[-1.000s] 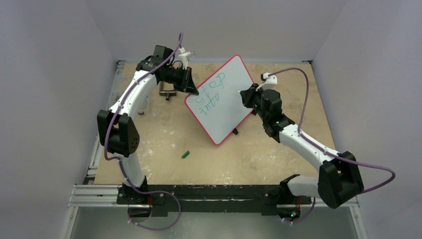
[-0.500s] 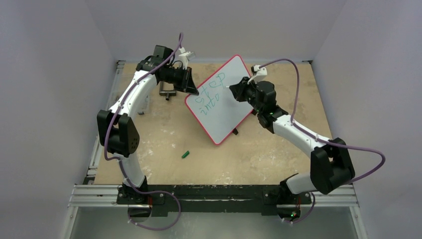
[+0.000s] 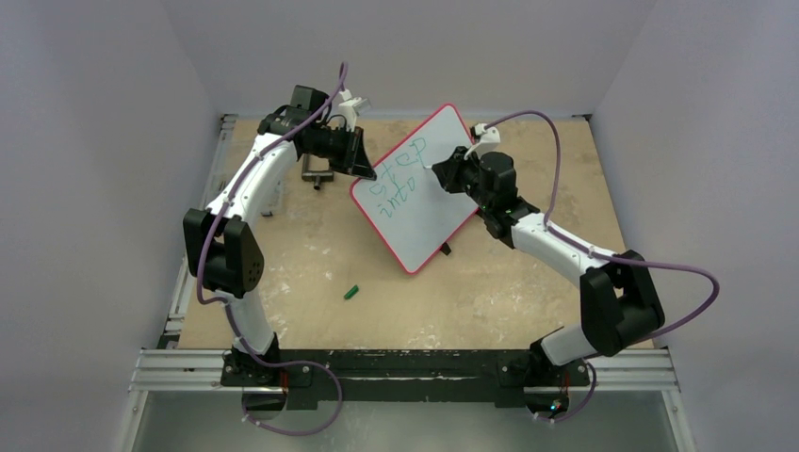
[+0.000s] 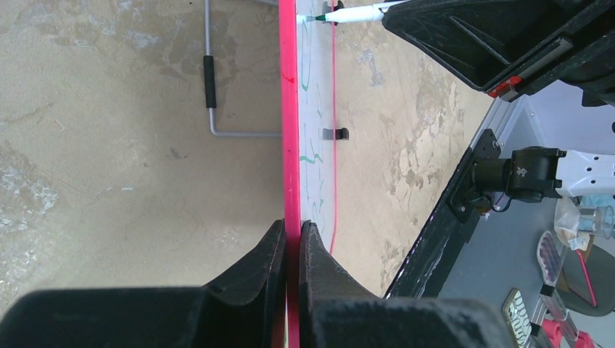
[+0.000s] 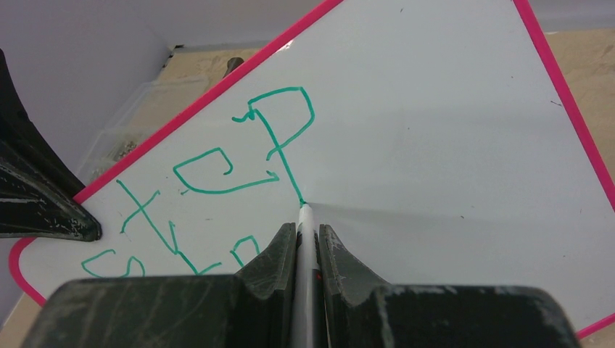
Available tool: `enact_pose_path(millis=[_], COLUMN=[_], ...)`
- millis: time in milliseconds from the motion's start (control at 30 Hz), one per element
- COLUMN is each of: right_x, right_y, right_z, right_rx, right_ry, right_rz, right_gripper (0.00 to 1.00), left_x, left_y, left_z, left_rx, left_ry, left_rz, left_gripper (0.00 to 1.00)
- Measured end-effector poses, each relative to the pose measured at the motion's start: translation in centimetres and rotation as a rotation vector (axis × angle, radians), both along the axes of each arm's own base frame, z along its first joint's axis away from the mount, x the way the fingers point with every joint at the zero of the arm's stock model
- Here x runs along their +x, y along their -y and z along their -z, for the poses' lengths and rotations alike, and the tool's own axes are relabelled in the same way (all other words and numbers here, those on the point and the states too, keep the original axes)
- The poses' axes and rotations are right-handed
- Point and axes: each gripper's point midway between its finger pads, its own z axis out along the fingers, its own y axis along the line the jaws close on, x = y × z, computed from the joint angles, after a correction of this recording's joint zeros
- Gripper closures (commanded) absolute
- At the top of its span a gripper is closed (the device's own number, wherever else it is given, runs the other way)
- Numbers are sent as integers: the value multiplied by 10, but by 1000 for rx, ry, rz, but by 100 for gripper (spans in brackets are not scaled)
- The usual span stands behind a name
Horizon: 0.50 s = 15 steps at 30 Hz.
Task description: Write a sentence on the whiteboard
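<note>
Light and picture quality, 3 views: bright, even, soft; no hard glare.
Overhead: diffuse light, faint soft shadows on the table (image 3: 301, 254), walls (image 3: 94, 141) tinted lilac. Left wrist: whiteboard (image 4: 289, 109) rim sharp, left gripper (image 4: 291, 239) dark and slightly blurred at the bottom edge. Right wrist: whiteboard face dull grey-white, green writing (image 5: 217, 190) crisp, right gripper (image 5: 307, 235) near-black with little detail, faint shadow beside the marker (image 5: 305, 217) tip.

Legible text: green handwriting only
The sentence (image 3: 396, 177) on the whiteboard (image 3: 443, 193) reads "step" on the upper line and "into" on the line below.
</note>
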Motion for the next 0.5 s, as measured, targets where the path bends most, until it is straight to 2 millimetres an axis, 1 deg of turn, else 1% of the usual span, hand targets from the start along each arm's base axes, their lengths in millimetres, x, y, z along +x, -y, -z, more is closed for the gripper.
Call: enact_pose_path(millis=[267,500], right_x=[1,4], right_y=[1,10], right_z=[1,6], right_rx=[-3,-19], right_ry=[-1,-13], right_rz=[10,57], right_gripper=[100,100], left_x=[0,0], left_y=[0,0], left_z=[0,0], left_rx=[1,2], left_ry=[0,0], left_rz=[-1,-2], left_gripper=[100,100])
